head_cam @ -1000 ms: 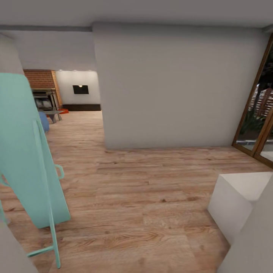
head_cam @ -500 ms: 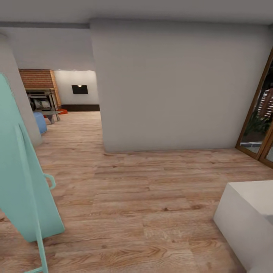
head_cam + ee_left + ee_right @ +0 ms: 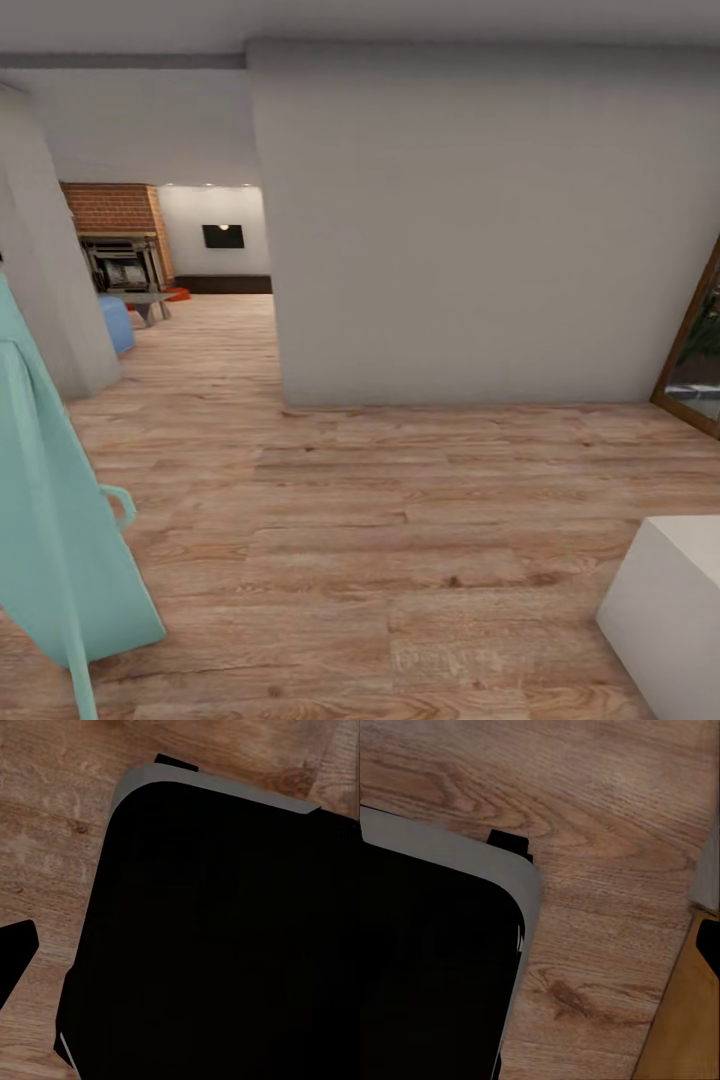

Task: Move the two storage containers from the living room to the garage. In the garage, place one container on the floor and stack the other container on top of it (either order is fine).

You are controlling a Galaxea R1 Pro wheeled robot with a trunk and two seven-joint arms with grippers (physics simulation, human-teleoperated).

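Through the opening at the far left lies the living room, with its brick fireplace [image 3: 110, 210] and black wall TV [image 3: 222, 236]. A small patch of orange-red, one storage container [image 3: 178, 293], sits on the plank floor there, beside a low grey table [image 3: 140, 300]. It is far from me. The garage is out of view. Both wrist views look down on my black base [image 3: 217, 945] and the wood floor [image 3: 607, 817]. A dark fingertip [image 3: 15, 960] of my left gripper and another fingertip [image 3: 709, 939] of my right gripper stand at the picture edges, nothing between them.
A grey wall block [image 3: 470, 230] fills the middle ahead, and the passage runs to its left. A teal ironing board [image 3: 50, 500] leans close at my left. A white block [image 3: 670, 610] stands at my lower right, and a wood-framed glass door [image 3: 695, 370] at the right. A blue sofa end [image 3: 116, 322] shows far off.
The camera has moved forward and turned. The teal board has slid toward the left edge, the white block and glass door toward the right edge, and the living room opening looks slightly nearer.
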